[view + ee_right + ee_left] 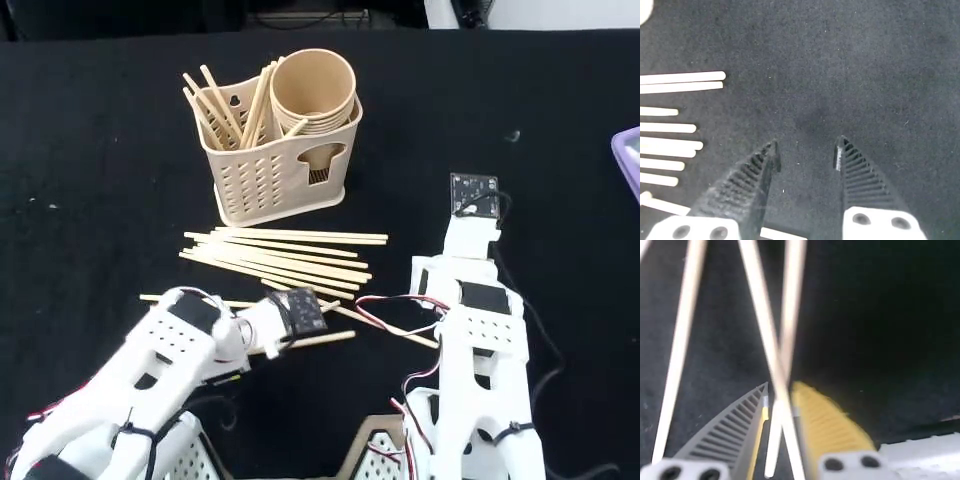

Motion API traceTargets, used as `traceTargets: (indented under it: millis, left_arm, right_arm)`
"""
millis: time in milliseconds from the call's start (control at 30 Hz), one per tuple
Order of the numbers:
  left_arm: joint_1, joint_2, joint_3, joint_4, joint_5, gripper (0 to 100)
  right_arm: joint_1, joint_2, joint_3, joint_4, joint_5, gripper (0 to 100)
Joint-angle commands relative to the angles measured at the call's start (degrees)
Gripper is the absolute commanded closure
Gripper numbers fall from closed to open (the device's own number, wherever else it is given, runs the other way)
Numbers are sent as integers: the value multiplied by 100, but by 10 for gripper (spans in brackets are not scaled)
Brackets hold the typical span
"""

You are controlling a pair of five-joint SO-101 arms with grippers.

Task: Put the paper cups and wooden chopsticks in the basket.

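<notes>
A black cloth covers the table and reaches every edge of the high view but the top. The basket, a beige perforated plastic one, stands upright in the upper middle of that frame, a little left of centre. A stack of paper cups sits mouth-up in its right part. A bunch of upright chopsticks leans out of its left part, with a few more sticks beside the cups.

Just below the basket, the loose chopsticks lie flat on the cloth in a rough fan, running mostly left to right. A couple of stragglers run down towards the lower middle of the frame.

The left arm comes in from the lower left corner of the high view, with its wrist over the lower edge of that pile. In the left wrist view the left gripper has its grey and yellow fingers drawn in tight around two crossed chopsticks, which pass between them.

The right arm rises from the lower right of the high view. The right gripper has its fingers spread apart over bare cloth, holding nothing, with chopstick ends lying at the left of its wrist view.

A purple object shows at the right edge of the high view.
</notes>
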Motion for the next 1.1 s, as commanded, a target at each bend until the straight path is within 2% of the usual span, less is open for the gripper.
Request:
traceTargets:
  millis: [0,167,533,633,767,933,1067]
  left_arm:
    - [-303,-35,-40,-360,-26,784]
    - [-409,-26,347,-1160,-26,805]
    - [-418,-26,119,-1486,-18,812]
    - [-418,-26,13,-1749,475,812]
    - [-356,-18,-171,-1793,1213,812]
    - [-418,-53,-163,-1697,1257,812]
    - [-268,-35,-268,-1301,1257,812]
  right_arm:
    - [-79,-136,-40,-114,26,815]
    - [-79,-136,-31,-114,26,815]
    - [-79,-136,-31,-114,26,815]
    - [-79,-136,-31,-114,26,815]
    - [-79,-136,-22,-114,26,815]
    - [-79,-136,-22,-114,26,815]
    - [-79,-136,-22,-114,26,815]
